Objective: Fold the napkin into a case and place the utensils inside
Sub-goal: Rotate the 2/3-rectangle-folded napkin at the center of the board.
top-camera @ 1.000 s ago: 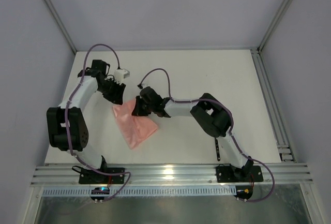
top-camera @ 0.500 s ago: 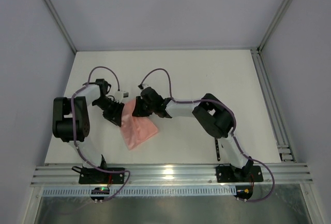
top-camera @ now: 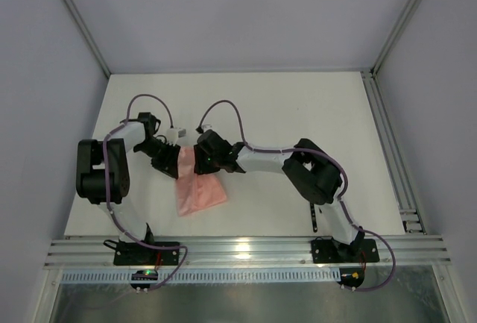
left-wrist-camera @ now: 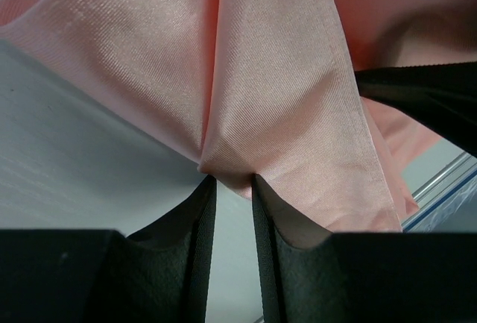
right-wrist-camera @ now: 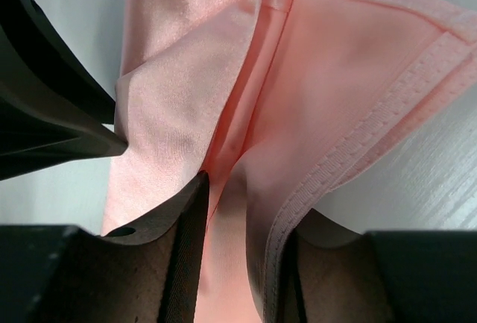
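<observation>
Between grey walls (top-camera: 223, 10), white table (top-camera: 298, 99), pink napkin (top-camera: 200, 192)

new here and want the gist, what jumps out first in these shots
A pink napkin lies folded left of centre on the white table. Both black grippers meet at its far edge: the left gripper pinches a fold, and the right gripper straddles a hem, jaws apart.

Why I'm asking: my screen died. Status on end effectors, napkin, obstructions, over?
Left end effector nearly shut, napkin fold at its tips, grip unconfirmed. Right end effector open, napkin layers lying in the gap. Napkin partly folded. Nothing in the way.
</observation>
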`<action>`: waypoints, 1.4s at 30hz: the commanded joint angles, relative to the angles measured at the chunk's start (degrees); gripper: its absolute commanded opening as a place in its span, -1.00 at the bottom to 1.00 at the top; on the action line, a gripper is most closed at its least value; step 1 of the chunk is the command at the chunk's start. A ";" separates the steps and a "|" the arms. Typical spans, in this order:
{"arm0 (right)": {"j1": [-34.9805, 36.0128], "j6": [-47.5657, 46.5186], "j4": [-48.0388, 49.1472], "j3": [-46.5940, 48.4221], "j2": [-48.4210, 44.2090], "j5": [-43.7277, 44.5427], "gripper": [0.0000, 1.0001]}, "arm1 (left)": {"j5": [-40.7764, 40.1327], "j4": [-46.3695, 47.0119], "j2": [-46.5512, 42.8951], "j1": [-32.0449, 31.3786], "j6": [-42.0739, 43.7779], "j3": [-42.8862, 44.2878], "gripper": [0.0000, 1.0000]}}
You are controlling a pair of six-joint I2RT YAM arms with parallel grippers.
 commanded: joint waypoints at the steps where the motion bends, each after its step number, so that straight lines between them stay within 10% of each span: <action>1: 0.90 -1.01 -4.02 0.78 -3.68 2.54 -0.20 | 1.77 3.27 1.04 -1.73 -0.34 0.14 -0.45; 31: -1.74 17.00 11.90 -11.35 -7.74 -2.39 -0.03 | -3.68 5.20 -0.98 -9.91 -0.95 0.05 -0.39; 42: -1.65 20.78 11.28 -14.42 -6.50 3.76 -0.55 | -0.18 5.64 -0.99 -11.32 -1.31 3.03 -0.40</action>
